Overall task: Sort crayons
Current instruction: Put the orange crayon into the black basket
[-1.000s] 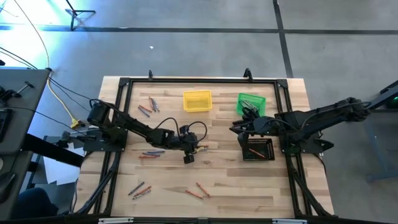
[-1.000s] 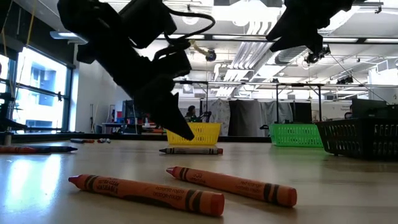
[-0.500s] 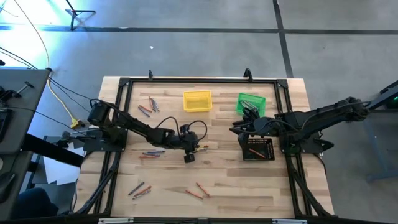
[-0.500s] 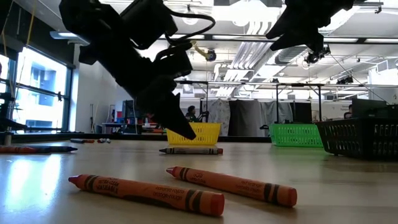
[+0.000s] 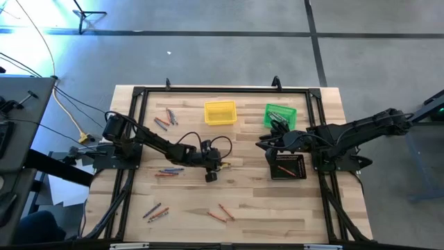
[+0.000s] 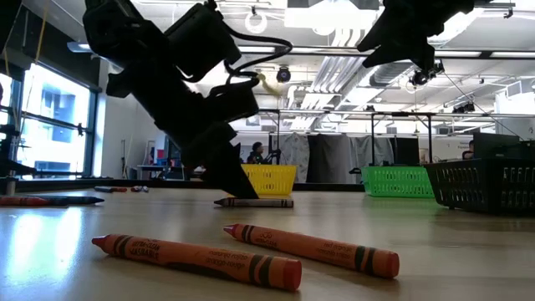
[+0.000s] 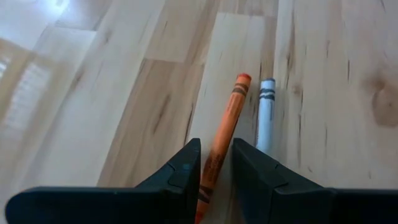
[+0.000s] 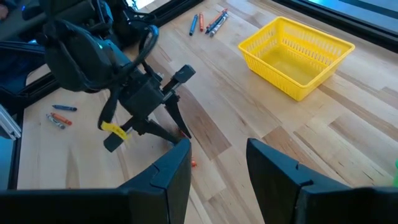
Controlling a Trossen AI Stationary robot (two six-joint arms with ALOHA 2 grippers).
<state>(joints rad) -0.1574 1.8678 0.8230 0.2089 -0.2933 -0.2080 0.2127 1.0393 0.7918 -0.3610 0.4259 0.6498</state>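
My left gripper is down at the table's middle, its two fingers close on either side of an orange crayon that lies flat on the wood. A grey-white crayon lies right beside it. In the low view the left fingertips reach the table at a lying crayon. My right gripper is open and empty, held above the table between the green bin and the black bin; its fingers show apart in its wrist view. My left gripper has the orange crayon's near half between its two fingers, without gripping it. The fingers come slanting down from the table's left and lie along the crayon. The crayon lies on the table, its flat end pointing away from the fingers.
A yellow bin stands at the far middle. Loose crayons lie at the far left, the left middle, the near left and the near middle. The black bin holds an orange crayon.
My left gripper has sunk a little and tipped, so its fingertips now stand on the table at the crayon. My right arm has kept still.
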